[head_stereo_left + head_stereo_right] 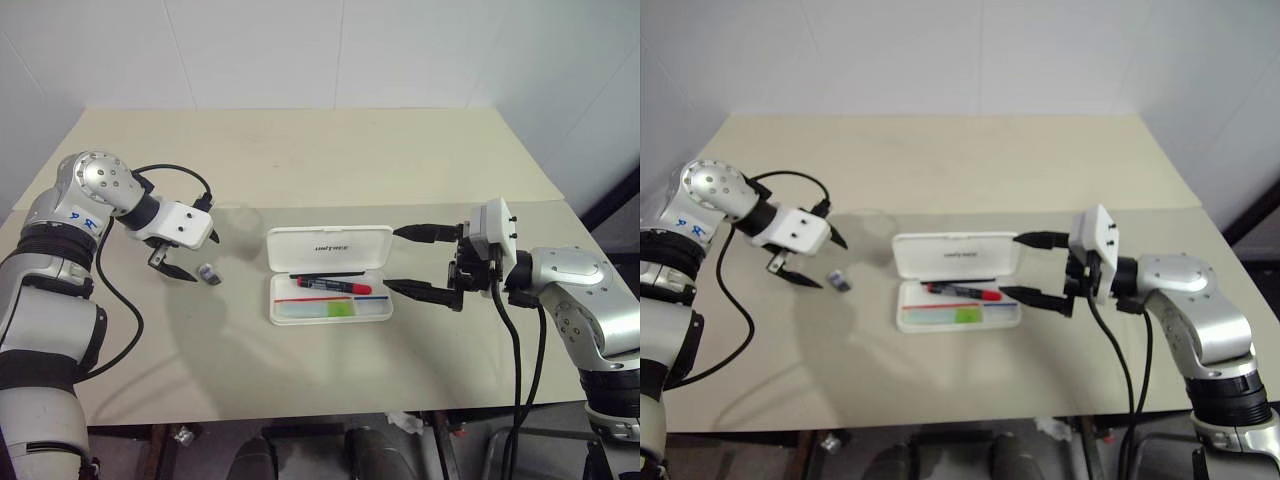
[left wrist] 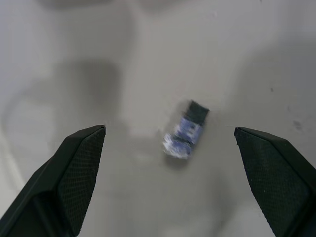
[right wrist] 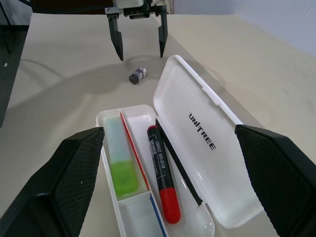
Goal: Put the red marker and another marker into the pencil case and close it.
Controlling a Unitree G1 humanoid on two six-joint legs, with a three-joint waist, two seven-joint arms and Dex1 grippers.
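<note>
Nearest me, the pencil case (image 1: 330, 275) lies open on the table (image 1: 300, 160), tray toward the robot, lid (image 1: 329, 247) folded flat behind it. In the tray: the pale strip w/ green end (image 3: 122, 165) in the near compartment, flat; the red marker (image 1: 334, 286) behind it, just past the red-and-blue divider, next to a thin black rod. Both look already in, but the small blue-grey bit is still out, so more than closing seems left.

Right gripper (image 1: 412, 262) sits just beside the case's right end, jaws spread wide, holding nothing, one finger by the lid, one by the tray.

Handling, my guess: case is light, stiff hard plastic, smooth and slippery, prob. skids if pushed sideways. Best to catch the lid's far long edge, near the middle, and swing it over while something steadies the tray. Thin shell, so no hard squeeze; press down near the front edge for the snap.

Farther left, the left gripper (image 1: 185, 256) hovers above a small blue-grey eraser-like bit (image 1: 209, 274), well apart from the case, fingers wide, empty.
</note>
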